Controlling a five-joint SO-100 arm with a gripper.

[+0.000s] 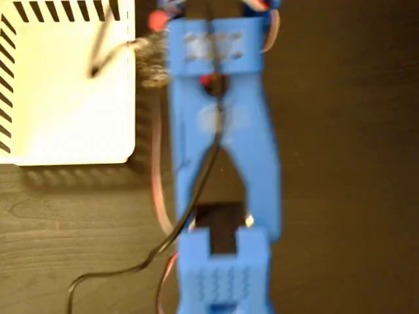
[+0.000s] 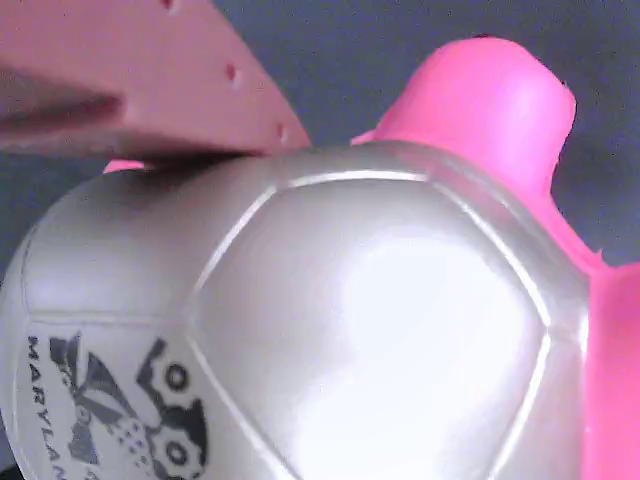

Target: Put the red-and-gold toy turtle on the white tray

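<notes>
Overhead, in the fixed view, the blue arm [image 1: 219, 163] is stretching from the near edge toward the far edge of the dark wooden table [image 1: 340, 163], hiding most of what lies beneath its far end. The red-and-gold toy turtle [image 1: 152, 62] is showing only in part: a blurred glint of gold shell just left of the arm and a red rounded bit [image 1: 157, 21] beyond it at the far edge. The white tray [image 1: 65, 85], edged with black diagonal stripes, is lying to the far left, its right edge just beside the turtle. So the carry, by this reading, is a short one leftward. A dark cable is trailing across the tray and table. The gripper itself is lost under the arm here, and its fingers cannot be made out.

Up close, in the wrist view, the turtle's shell [image 2: 380, 320] is filling nearly the whole frame, pale and shiny, with the head [image 2: 480, 110] standing up at the far right. One finger [image 2: 150, 80] is pressing on the shell's upper left; the other finger is out of view, so whether the gripper is clamped on the toy cannot be told for certain. Printed low on the left of the shell is a dark graphic mark [image 2: 130, 410] with letters reading "MARYLA", the rest cut off by the frame.
</notes>
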